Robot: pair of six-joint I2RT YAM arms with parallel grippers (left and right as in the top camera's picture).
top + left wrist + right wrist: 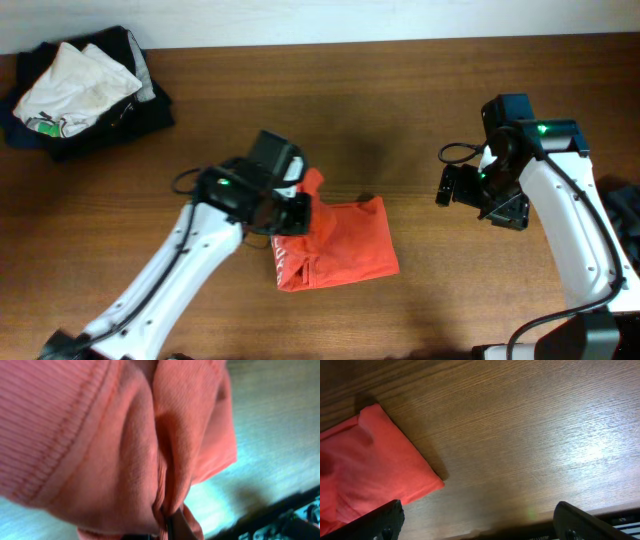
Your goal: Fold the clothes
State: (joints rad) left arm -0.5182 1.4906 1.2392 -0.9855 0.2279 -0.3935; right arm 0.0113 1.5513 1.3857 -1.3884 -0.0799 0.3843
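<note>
Left pincer [291, 214] grips an edge of the orange T-shirt [345, 248] (probably to draw a fold across), while right pincer [452, 188] hangs wide open, well apart from it.

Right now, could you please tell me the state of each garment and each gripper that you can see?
Orange-red soft fabric T-shirt: partly folded into a rough rectangle on the table, left edge bunched and gripped.
Left gripper: shut on the T-shirt.
Right gripper: open, empty, over bare wood.
Heap of dark garments: unfolded, at the far left corner.
Crumpled white cloth: unfolded, on top of that heap.
</note>
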